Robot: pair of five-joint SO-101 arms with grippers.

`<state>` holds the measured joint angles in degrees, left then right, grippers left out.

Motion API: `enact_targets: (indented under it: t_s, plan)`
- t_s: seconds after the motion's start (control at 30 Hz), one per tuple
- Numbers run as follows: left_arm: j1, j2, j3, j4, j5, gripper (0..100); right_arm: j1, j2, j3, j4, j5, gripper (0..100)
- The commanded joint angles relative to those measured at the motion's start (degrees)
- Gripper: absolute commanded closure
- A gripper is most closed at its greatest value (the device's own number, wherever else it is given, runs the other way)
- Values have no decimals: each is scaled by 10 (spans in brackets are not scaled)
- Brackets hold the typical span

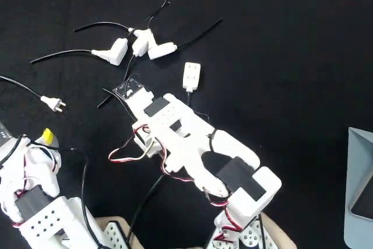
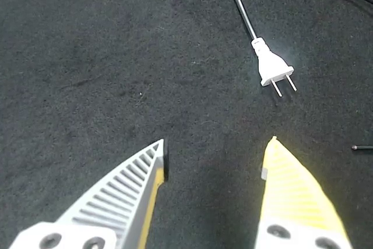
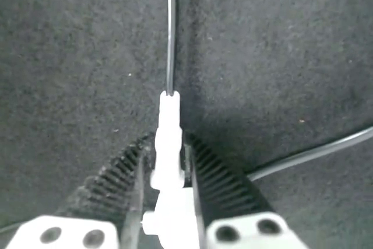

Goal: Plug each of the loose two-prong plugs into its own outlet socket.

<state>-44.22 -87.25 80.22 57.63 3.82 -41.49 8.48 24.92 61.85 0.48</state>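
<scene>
A loose white two-prong plug (image 1: 53,104) lies on the black table at the left, prongs pointing right. My left gripper (image 1: 45,139) sits just short of it, near the front-left corner. In the left wrist view the left gripper (image 2: 215,143) is open, and the plug (image 2: 273,69) lies on the cloth beyond its yellow finger (image 2: 291,185). My right gripper (image 1: 131,90) is at mid-table, below the sockets. It (image 3: 168,139) is shut on a second white plug (image 3: 169,115), whose black cord runs straight away. Three white sockets (image 1: 143,44) cluster at the back; a fourth socket (image 1: 191,76) lies apart, to the right.
Black cords (image 1: 58,55) trail left and back from the socket cluster, and another cord (image 3: 315,151) crosses beside my right gripper. A grey container (image 1: 358,185) stands at the table's right edge. The right half of the black cloth is bare.
</scene>
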Motion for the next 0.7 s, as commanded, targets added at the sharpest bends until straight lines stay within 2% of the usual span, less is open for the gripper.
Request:
enact_targets:
  t_s: [0.0,0.2,0.27,0.5,0.67]
  plan:
    - [0,-4,-5,-12,2,733,2,-85,-13,18,-2,986]
    - [1,-4,-9,-12,2,733,1,-277,36,28,-23,986]
    - [21,-4,-13,-12,2,733,0,-343,65,17,-31,986]
    - [167,0,-82,-12,2,728,-2,-531,196,-74,-31,986]
    - [292,1,-127,-13,2,728,-43,-652,278,-114,-26,987]
